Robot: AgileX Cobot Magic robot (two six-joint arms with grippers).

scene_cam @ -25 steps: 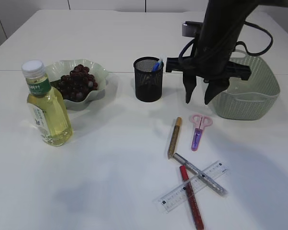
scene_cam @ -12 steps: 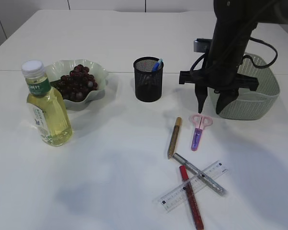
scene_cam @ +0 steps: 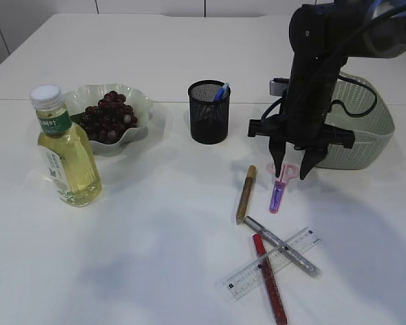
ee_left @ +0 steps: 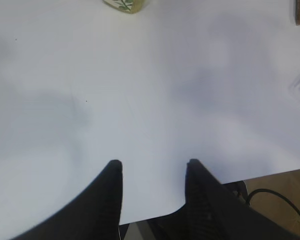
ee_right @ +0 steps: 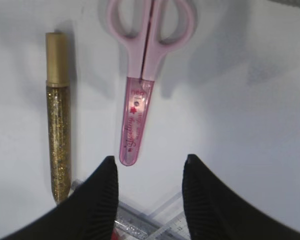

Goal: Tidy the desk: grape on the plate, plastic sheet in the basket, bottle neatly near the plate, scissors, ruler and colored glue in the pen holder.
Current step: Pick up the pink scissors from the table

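Observation:
Pink scissors [scene_cam: 280,183] [ee_right: 140,95] lie closed on the white table, handles toward the basket. My right gripper [scene_cam: 291,172] [ee_right: 149,162] hangs open just above them, fingers pointing down, holding nothing. A gold glue stick [scene_cam: 245,194] [ee_right: 58,135] lies left of the scissors. Nearer the front, a silver glue stick [scene_cam: 282,246], a red glue stick [scene_cam: 270,281] and a clear ruler [scene_cam: 294,247] [ee_right: 171,226] lie crossed. Grapes [scene_cam: 109,114] sit on the green plate [scene_cam: 141,101]. The bottle [scene_cam: 66,152] stands upright beside it. My left gripper [ee_left: 152,165] is open over bare table. The plastic sheet is out of view.
The black mesh pen holder [scene_cam: 209,112] stands mid-table with a blue pen in it. The grey-green basket [scene_cam: 365,139] sits right behind my right arm. The table's near edge [ee_left: 250,175] shows under my left gripper.
My right arm has moved from between pen holder and basket toward the front and down over the scissors. Its jaws stayed open. Nothing on the table has shifted.

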